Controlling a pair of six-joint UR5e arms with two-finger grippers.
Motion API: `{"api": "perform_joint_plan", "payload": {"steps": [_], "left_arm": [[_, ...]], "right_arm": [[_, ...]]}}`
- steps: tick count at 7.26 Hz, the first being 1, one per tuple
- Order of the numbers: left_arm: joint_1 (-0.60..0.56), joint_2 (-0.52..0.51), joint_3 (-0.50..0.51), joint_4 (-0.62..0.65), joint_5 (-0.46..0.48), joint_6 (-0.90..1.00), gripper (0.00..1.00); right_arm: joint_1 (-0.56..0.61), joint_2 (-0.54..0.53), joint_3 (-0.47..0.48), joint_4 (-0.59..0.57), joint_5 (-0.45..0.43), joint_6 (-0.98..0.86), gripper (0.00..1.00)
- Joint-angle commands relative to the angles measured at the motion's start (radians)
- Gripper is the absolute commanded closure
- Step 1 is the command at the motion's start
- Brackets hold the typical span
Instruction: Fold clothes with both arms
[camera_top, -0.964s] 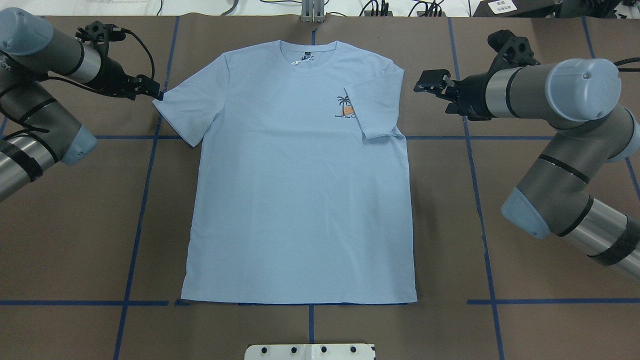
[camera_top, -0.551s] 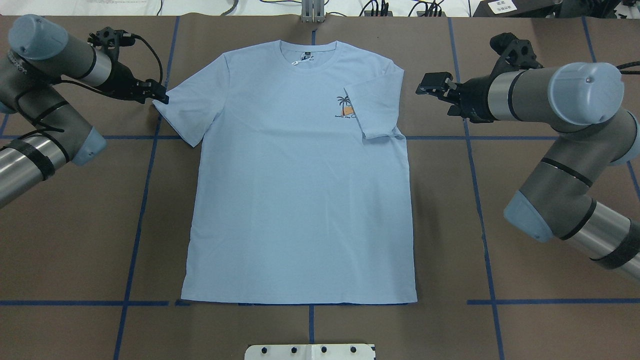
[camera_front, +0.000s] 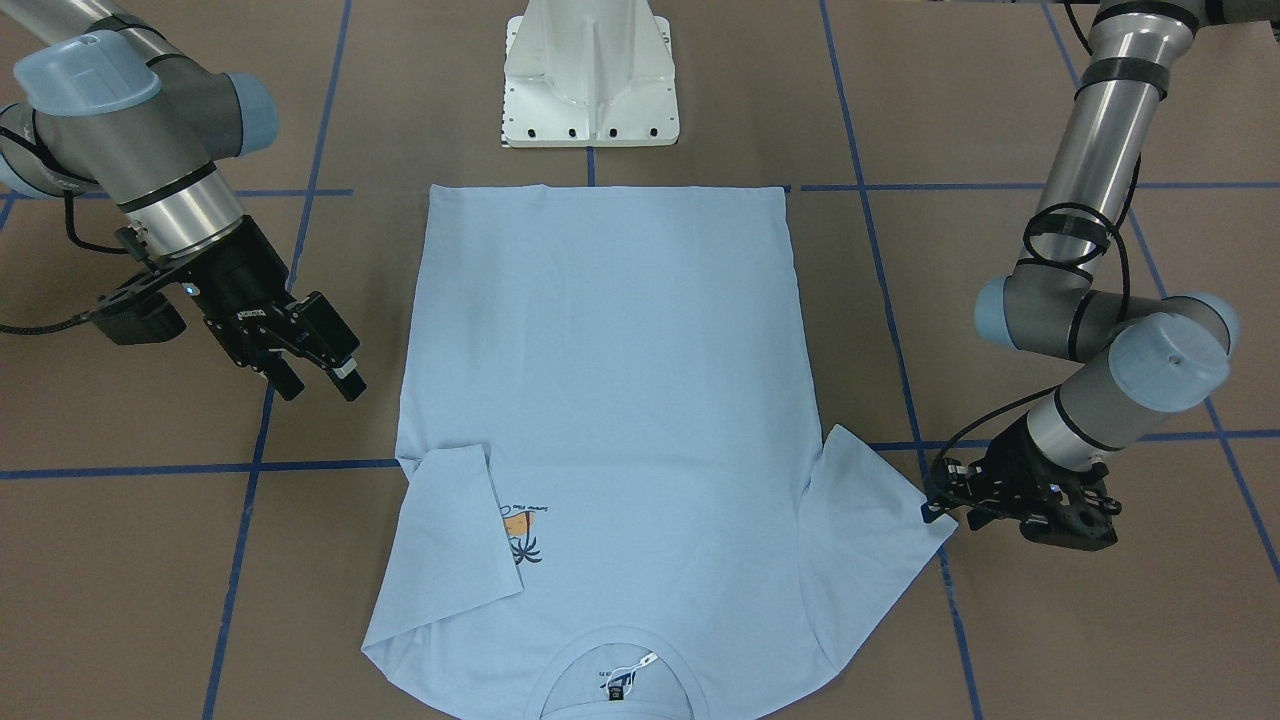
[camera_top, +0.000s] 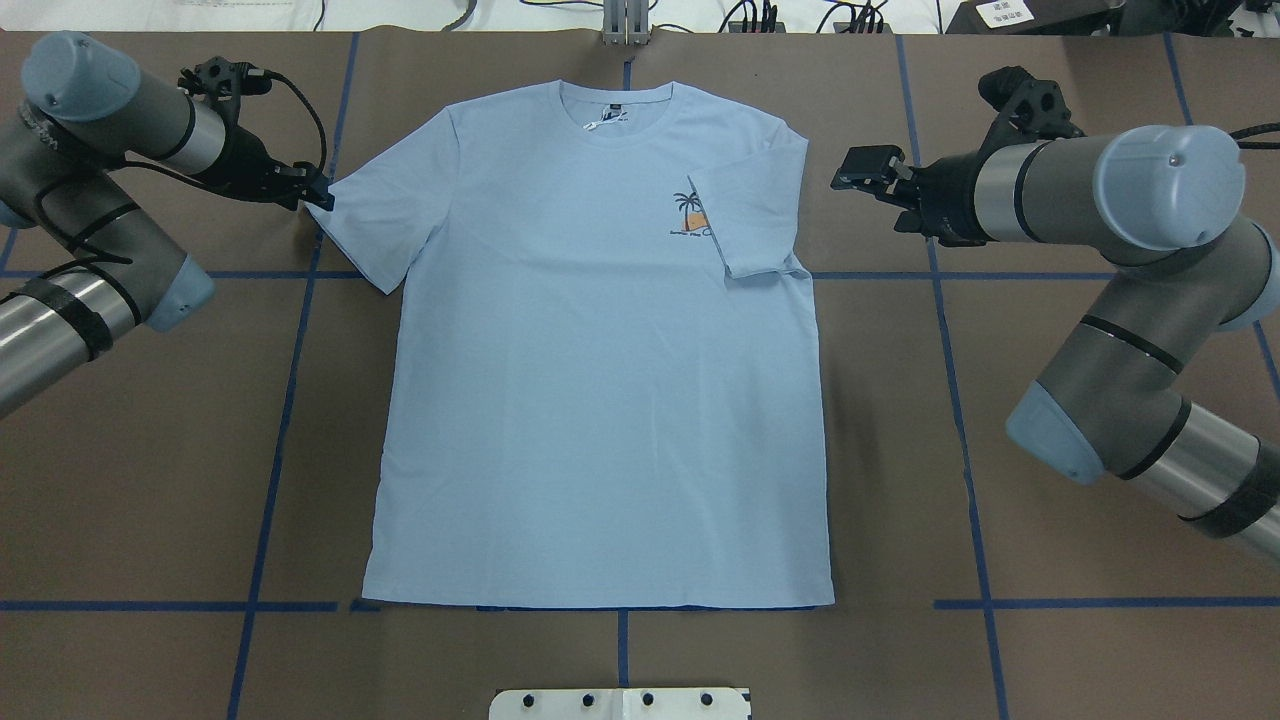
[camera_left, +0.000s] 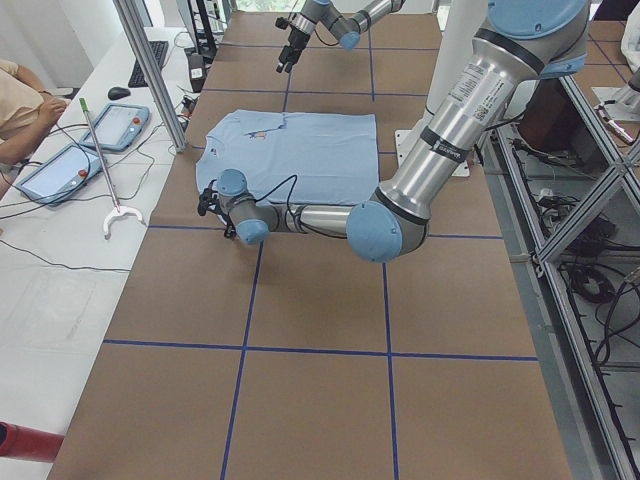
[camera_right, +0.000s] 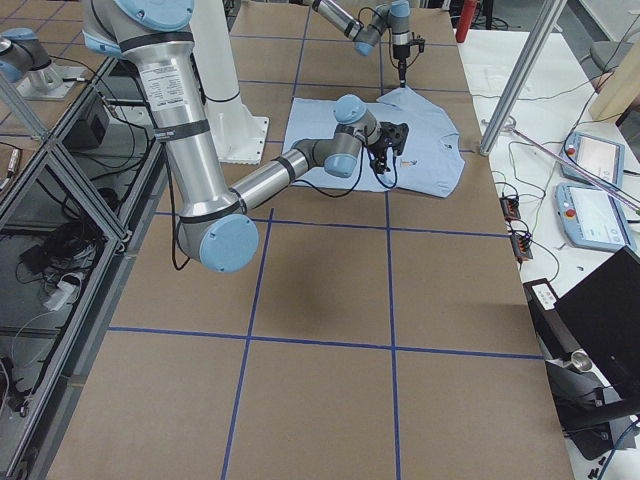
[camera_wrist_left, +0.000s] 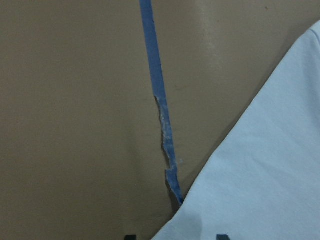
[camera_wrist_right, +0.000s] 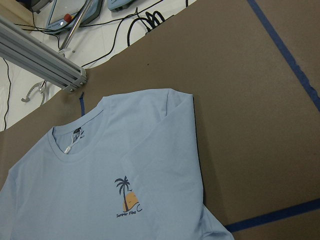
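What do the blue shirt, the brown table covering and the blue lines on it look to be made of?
T-shirt: soft matte knit, probably cotton; it lies limp and one sleeve folds flat.
Table covering: matte brown paper or card, I think; flat, no shine.
Blue lines: thin adhesive tape; in the left wrist view its edge is torn and ragged.

Overhead, brown table (camera_top: 900, 450) lies open at 3 and 9 o'clock of the T-shirt (camera_top: 600, 400); left gripper (camera_top: 320, 196) crowds the sleeve (camera_top: 365, 225) at 10, right gripper (camera_top: 846, 170) hangs at 2, white pedestal (camera_top: 620, 703) at 6.
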Motion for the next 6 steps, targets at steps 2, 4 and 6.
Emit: {"api": "perform_joint_plan", "payload": {"steps": [2, 4, 6], "left_arm": [[0.005, -0.004, 0.006, 0.000, 0.000, 0.000, 0.45], [0.008, -0.007, 0.006, 0.000, 0.000, 0.000, 0.46], [0.014, -0.007, 0.006, 0.000, 0.000, 0.000, 0.47]], "right_arm": [[0.000, 0.000, -0.001, 0.000, 0.001, 0.000, 0.00], [0.001, -0.002, 0.001, 0.000, -0.001, 0.000, 0.00], [0.001, -0.003, 0.004, 0.000, -0.001, 0.000, 0.00]]}}
